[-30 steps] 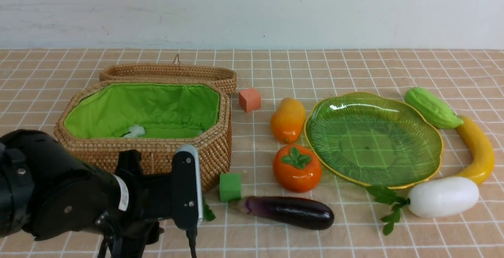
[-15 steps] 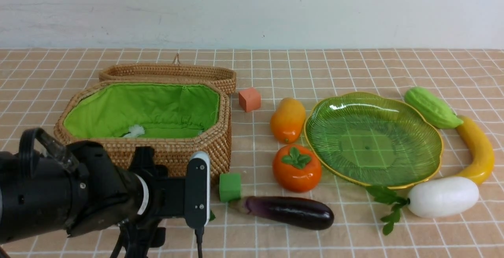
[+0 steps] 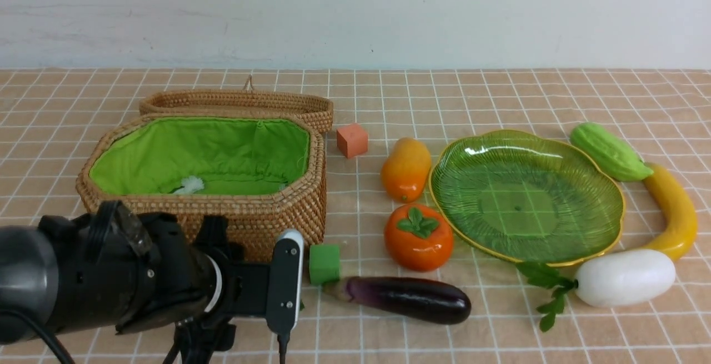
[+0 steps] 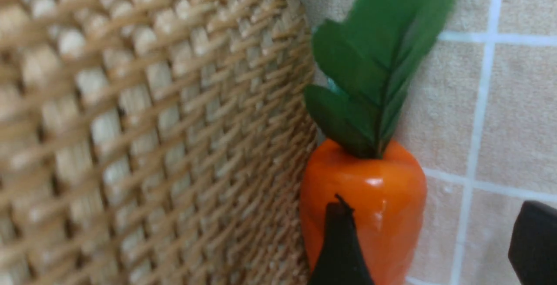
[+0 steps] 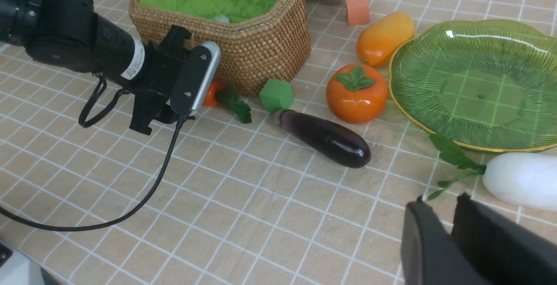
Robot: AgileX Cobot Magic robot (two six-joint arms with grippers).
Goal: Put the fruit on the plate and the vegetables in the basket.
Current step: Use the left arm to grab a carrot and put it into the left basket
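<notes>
Left hand (image 4: 433, 233) hangs open over the carrot (image 4: 365, 198), gripping nothing. The carrot's jammed against the basket (image 4: 152, 124) wall on the tabletop (image 4: 513, 102). My worry: the basket-side finger (image 4: 339, 241) has no gap to slip into, so closing could snag wicker or squirt the glossy carrot away. Its tip is cut off, and front-on the arm hides it. Right hand (image 5: 452, 233), well away from the basket, looks nearly closed and empty.

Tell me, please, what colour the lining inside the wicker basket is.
Bright green; the lining shows best in the front view.
</notes>
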